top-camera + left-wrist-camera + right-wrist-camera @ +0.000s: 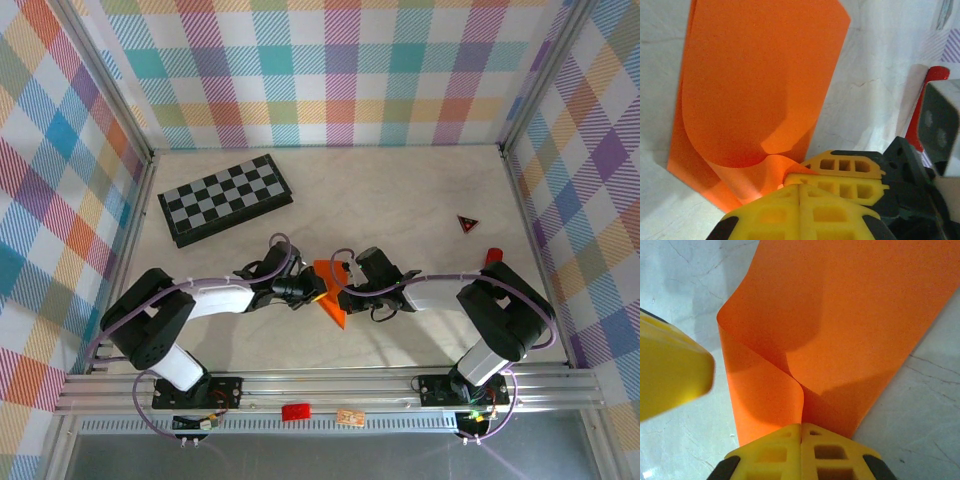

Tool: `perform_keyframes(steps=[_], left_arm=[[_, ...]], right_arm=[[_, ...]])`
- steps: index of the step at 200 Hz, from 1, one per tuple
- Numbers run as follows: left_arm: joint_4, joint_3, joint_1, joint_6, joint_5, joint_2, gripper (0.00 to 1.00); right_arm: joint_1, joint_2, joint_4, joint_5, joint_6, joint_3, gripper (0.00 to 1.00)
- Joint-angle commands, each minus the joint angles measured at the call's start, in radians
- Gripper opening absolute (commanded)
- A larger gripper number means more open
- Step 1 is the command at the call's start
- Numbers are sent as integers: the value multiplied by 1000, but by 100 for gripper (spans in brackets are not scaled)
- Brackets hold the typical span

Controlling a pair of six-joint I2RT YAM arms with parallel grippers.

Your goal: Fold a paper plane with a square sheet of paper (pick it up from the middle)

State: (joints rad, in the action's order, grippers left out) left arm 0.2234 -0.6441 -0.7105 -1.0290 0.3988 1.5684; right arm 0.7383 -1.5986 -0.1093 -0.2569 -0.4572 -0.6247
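Observation:
The square sheet of paper (pixel 336 311) is bright orange and folded to a point that faces the near edge. It stands partly lifted between the two arms. My right gripper (pixel 346 283) is shut on a raised fold of it; in the right wrist view the paper (pixel 855 315) runs straight into the seam of that gripper (pixel 801 425). My left gripper (pixel 307 292) is shut, its tips (pixel 800 186) held above and clear of the right gripper's fingers (pixel 840 176) and the curled paper (pixel 760 80). No paper shows in the left seam.
A black-and-grey checkerboard (pixel 225 198) lies at the back left. A small dark red triangle (pixel 467 224) and a red cylinder (pixel 493 256) sit at the right. Plaid walls close in three sides, and a metal rail (pixel 330 390) runs along the near edge.

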Motion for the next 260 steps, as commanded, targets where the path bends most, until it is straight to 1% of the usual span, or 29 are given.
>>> perform_keyframes(steps=[1,85,138,182,217,260], left_arm=[[-9,-20,-10,-11,-20,17,6],[2,-55,-32,20,12,66,8],[-90,-60,-33,38,-22,83,8],[-179,-55,-33,75,-72,75,7],[-193,-47,-33,88,-89,82,7],[-203,-75,-35,108,-99,34,8]], right_arm=[[-7,-31,23,24,-5,-5,7],[-7,-26,29,25,-3,-4,7],[-7,-28,35,24,-1,-10,7],[-7,-27,44,25,0,-15,8],[-7,-28,48,22,4,-17,8],[-7,-32,49,24,4,-18,8]])
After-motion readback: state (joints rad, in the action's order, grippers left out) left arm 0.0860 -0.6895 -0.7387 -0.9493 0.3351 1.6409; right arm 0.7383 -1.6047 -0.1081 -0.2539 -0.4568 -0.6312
